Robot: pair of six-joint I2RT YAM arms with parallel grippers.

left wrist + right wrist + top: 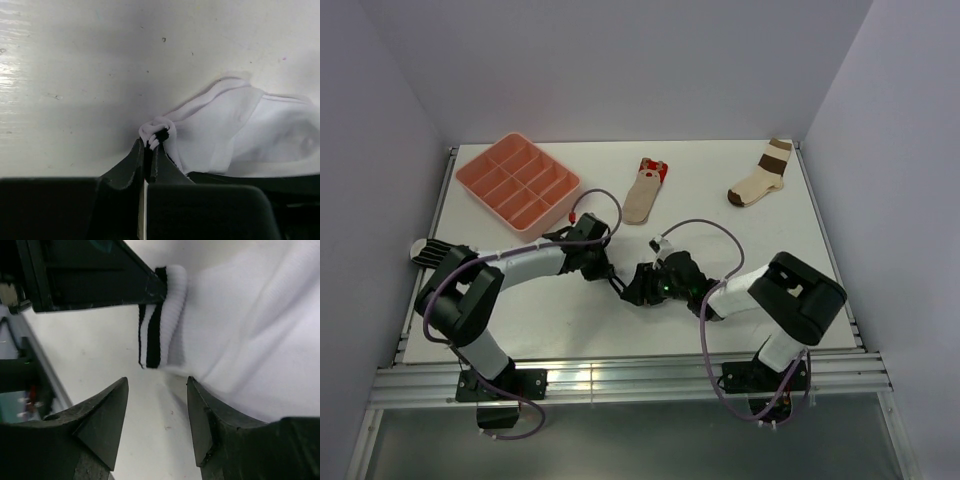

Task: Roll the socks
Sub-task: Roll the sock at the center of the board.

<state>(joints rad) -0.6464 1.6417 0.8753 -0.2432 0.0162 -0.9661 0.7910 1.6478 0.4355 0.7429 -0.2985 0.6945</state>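
Note:
The white sock [240, 135] with two black cuff bands lies bunched on the table. My left gripper [151, 142] is shut on its cuff edge. In the right wrist view the cuff [160, 325] is just ahead of my right gripper [157, 390], which is open and empty, with the sock body [260, 340] beside its right finger. In the top view both grippers, the left [618, 284] and the right [640, 290], meet at the table's middle and hide this sock. The tan sock with a red end [645, 190] lies flat farther back. The striped sock [420, 250] shows at the left edge.
A pink divided tray [517, 183] stands at the back left. A cream sock with broad brown bands [760, 178] lies at the back right. Walls close in the table on three sides.

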